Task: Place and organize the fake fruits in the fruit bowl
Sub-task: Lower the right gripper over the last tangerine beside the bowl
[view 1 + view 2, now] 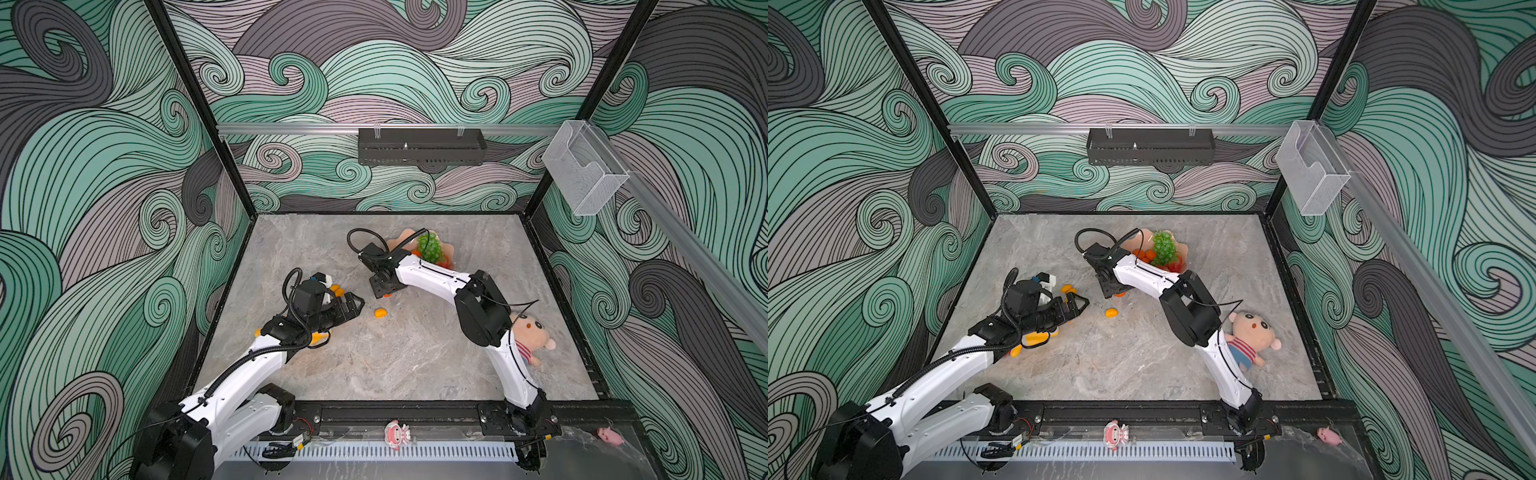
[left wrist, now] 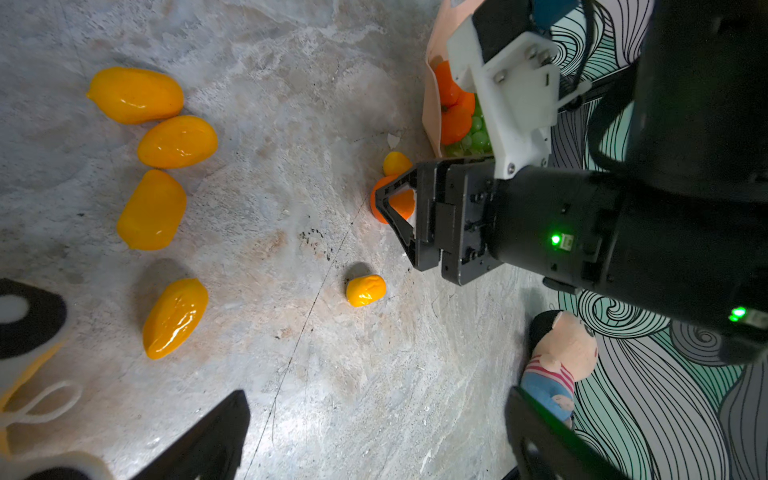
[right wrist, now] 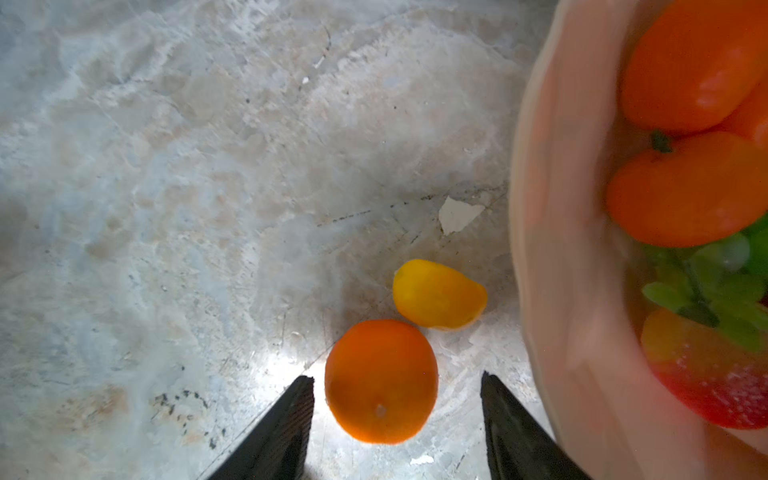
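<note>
slab: grey marbled tabletop (image 1: pixel 415 361), scuffed and bare at the middle.
walls: teal, mauve and grey swirls (image 1: pixel 374 62) (a black basket (image 1: pixel 422 146) hangs at 12 o'clock).
fruit bowl (image 1: pixel 398 242): near 12 o'clock, with the grape bunch (image 1: pixel 430 247) inside.
right gripper (image 3: pixel 397 378): jaws apart, straddling a loose tangerine (image 3: pixel 380 382) at the bowl's 7 o'clock, not gripping it.
left gripper (image 2: pixel 376 390): spread wide, empty, at 9 o'clock by the kumquats (image 2: pixel 176 141).

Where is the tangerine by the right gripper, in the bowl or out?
Out. The tangerine lies on the table beside the fruit bowl, with the open right gripper straddling it.
</note>
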Robot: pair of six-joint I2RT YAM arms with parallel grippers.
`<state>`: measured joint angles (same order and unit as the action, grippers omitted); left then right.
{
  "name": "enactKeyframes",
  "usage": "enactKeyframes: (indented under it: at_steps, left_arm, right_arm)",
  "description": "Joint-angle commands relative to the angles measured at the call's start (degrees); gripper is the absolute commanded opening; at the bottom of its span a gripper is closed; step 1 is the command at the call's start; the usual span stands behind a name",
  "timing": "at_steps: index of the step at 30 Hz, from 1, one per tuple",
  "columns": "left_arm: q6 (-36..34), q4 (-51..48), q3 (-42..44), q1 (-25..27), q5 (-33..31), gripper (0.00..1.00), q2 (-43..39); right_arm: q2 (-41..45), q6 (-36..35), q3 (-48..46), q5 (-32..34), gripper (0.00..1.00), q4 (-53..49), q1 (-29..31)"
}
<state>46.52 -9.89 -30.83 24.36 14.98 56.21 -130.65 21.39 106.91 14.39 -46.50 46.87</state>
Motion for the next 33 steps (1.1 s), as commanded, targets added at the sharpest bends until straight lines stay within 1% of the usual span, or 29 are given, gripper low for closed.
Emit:
enactKeyframes:
  at_steps: [1, 12, 28, 33]
  left_arm:
    - [-1.08, -0.65, -2.57, -0.84, 0.86, 0.98, 0.5]
    - [-1.33, -0.39, -3.04, -0.89, 1.89, 0.99, 1.51]
    - [-1.51, -1.01, -3.88, -0.89, 2.75, 0.99, 2.61]
    - [-1.63, -1.15, -3.89, -0.98, 2.68, 0.99, 2.51]
  right_arm:
    - [-1.65, -0.38, 1.9, -0.94, 0.63, -1.55, -0.31]
    - [-3.12, -0.25, 3.21, -2.04, 0.56, -2.17, -0.54]
    - [-3.82, -0.04, 3.43, -2.89, 0.52, -2.35, -0.88]
    - [-3.6, 0.67, 2.87, -2.97, 0.5, -2.36, -0.92]
